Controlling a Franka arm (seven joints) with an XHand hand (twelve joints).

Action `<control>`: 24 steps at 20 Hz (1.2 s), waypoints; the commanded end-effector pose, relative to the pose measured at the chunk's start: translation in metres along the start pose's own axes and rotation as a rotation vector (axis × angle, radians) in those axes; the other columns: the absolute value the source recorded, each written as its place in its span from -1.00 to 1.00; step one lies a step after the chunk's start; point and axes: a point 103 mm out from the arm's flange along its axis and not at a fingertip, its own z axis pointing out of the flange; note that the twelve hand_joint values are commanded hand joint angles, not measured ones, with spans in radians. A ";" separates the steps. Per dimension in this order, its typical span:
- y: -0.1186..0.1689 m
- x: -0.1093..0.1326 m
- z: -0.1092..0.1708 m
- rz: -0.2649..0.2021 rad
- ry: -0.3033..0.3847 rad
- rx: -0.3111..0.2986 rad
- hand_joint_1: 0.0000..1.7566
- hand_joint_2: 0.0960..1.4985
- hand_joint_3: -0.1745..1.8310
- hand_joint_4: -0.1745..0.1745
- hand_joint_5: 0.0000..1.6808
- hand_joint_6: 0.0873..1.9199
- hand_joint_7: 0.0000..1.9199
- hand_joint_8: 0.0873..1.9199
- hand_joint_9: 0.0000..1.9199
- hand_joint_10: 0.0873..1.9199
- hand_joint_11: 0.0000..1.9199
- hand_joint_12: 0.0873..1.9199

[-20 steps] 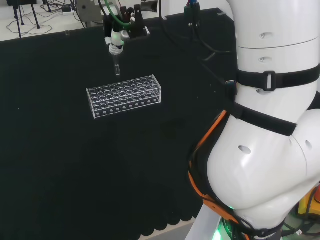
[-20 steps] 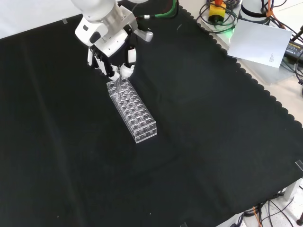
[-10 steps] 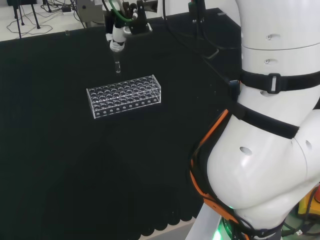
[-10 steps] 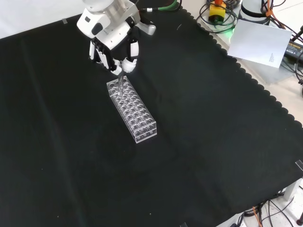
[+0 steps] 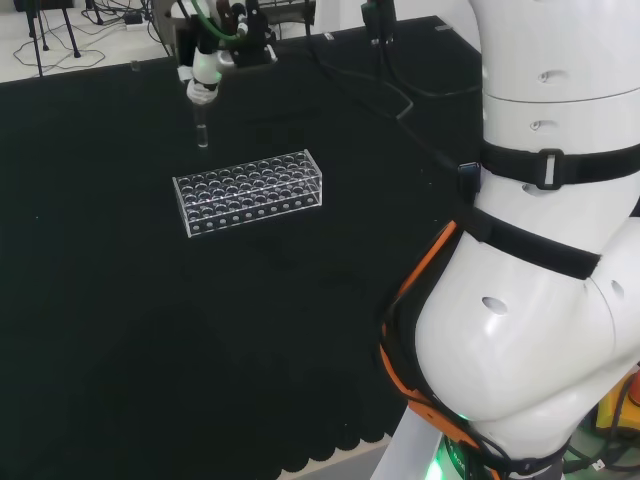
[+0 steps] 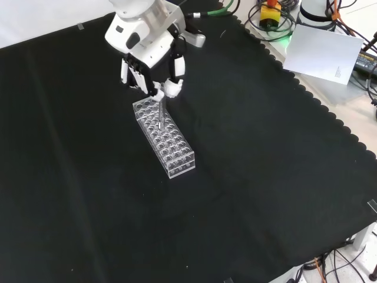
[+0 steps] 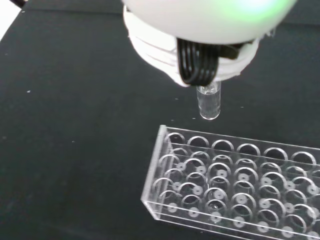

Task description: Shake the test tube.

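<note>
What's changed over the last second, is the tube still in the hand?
Yes. The black and white hand has carried the clear glass test tube higher and leftward in the head view, still pinched, hanging upright. The clear plastic tube rack on the black cloth has not moved.

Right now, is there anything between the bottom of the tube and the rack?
Nothing. In the wrist view the tube, held by the hand, hangs clear of the rack, with bare black cloth showing in the gap.
</note>
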 end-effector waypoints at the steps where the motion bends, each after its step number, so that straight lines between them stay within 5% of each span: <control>1: -0.004 -0.008 -0.001 0.017 -0.011 0.005 0.64 -0.34 -0.10 -1.00 0.60 -0.53 0.48 -0.33 0.53 -0.95 -0.16 0.23; 16: -0.049 -0.113 -0.006 0.243 -0.071 0.016 0.64 -0.34 -0.09 -1.00 0.61 -0.53 0.48 -0.34 0.53 -0.96 -0.16 0.23; 24: -0.043 -0.108 -0.005 0.227 -0.068 0.020 0.64 -0.34 -0.09 -1.00 0.61 -0.53 0.48 -0.34 0.53 -0.97 -0.16 0.23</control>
